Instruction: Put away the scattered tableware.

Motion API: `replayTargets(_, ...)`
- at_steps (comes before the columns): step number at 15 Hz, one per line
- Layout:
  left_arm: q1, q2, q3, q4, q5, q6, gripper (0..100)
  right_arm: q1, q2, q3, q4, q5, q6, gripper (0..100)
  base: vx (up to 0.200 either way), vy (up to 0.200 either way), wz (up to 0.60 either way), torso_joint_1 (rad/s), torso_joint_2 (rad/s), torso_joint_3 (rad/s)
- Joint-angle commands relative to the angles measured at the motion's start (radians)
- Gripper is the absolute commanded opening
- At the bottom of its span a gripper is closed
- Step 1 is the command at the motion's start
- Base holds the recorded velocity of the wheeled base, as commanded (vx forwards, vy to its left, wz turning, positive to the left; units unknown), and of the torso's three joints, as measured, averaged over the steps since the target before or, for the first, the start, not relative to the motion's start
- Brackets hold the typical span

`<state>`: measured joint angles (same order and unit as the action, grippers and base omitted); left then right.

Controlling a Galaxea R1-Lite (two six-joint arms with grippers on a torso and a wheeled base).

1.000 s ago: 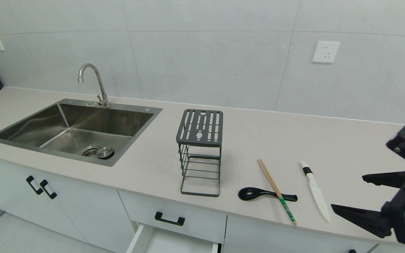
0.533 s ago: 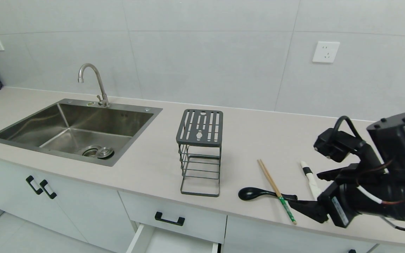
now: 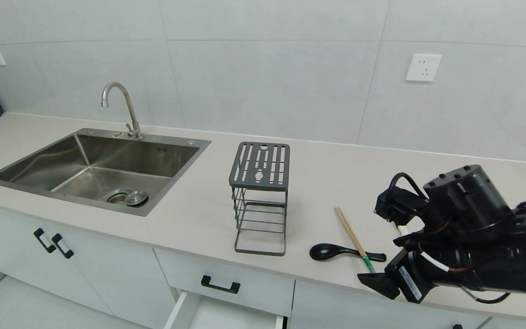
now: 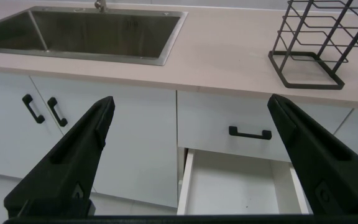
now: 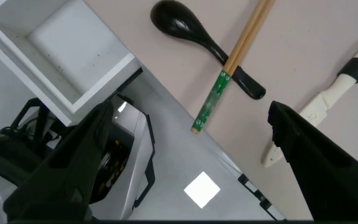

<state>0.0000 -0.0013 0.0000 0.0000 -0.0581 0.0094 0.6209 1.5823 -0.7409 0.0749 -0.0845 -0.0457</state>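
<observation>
Swinging in from the right, the right gripper [image 5: 190,115] has crossed over the knife [image 5: 328,99] and now hangs low right of the rack [image 3: 260,201], at the counter [image 3: 190,219] front edge. Jaws spread wide, nothing held. Chopsticks [image 3: 354,240] lie right of the rack, across the spoon [image 3: 331,251] handle, long axis running from the back toward the front edge, green ends nearest. Those ends sit between the spread fingers, the pair running roughly crosswise to the closing line, so probably the first pick. Left gripper [image 4: 190,102], wide open and empty too, hangs below the rack's level by the open drawer [image 4: 241,186]. The right arm is much nearer.
</observation>
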Motion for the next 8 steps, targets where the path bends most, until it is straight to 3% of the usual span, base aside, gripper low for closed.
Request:
replayTargets(1, -0.002, 0.001, 0.0, 0.0, 0.0, 0.0, 100, -0.026, 0.013, 0.038, -0.003, 0.0, 0.001, 100, 0.0, 0.0, 0.0, 0.0, 0.0, 0.0)
replayTargets(4, 0.0, 0.001, 0.0, 0.0, 0.0, 0.0, 100, -0.076, 0.033, 0.115, -0.004, 0.003, 0.066, 100, 0.0, 0.0, 0.0, 0.0, 0.0, 0.0)
replayTargets(8, -0.002, 0.001, 0.0, 0.0, 0.0, 0.0, 100, -0.076, 0.108, 0.087, -0.041, 0.006, 0.078, 100, 0.0, 0.0, 0.0, 0.0, 0.0, 0.0)
